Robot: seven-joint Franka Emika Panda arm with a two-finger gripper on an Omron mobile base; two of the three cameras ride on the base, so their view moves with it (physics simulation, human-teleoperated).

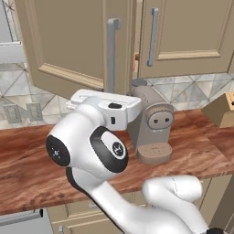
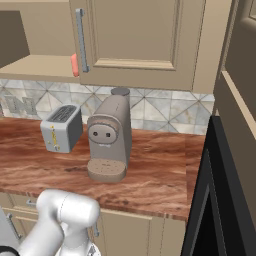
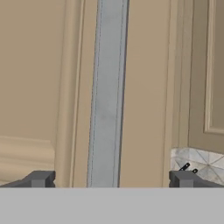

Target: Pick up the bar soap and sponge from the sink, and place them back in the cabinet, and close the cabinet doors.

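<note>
Left base view: the arm rises from the lower right and its white hand sits in front of the left of the cabinet doors (image 1: 77,41), which stands swung partly out from the cabinet. The door's vertical silver handle (image 1: 112,55) runs straight up from just behind the hand; the fingertips themselves are hidden by the hand's body. A sliver of salmon pink, probably the bar soap (image 1: 135,59), shows in the gap between the two doors, already inside the cabinet. The right door (image 1: 187,36) looks nearly shut. A grey coffee machine (image 1: 153,123) stands on the wooden counter (image 1: 32,160) under the cabinet

Right base view: the bar soap (image 2: 74,65) peeks out at the edge of the inner shelf (image 2: 40,67), beside the handle of the near door. A toaster (image 2: 62,127) stands left of the coffee machine. The sink is out of frame, and I cannot make out the sponge, so whether it is stowed is unclear

Hand view: the gripper (image 3: 111,179) is spread wide, holding nothing, and the handle stands dead ahead, centred between the two tips, its long axis upright and crossing the line between them. By my reckoning the coming move turns on that alignment: forward to grasp or push the door shut. How near the tips are to the bar is hard to judge
</note>
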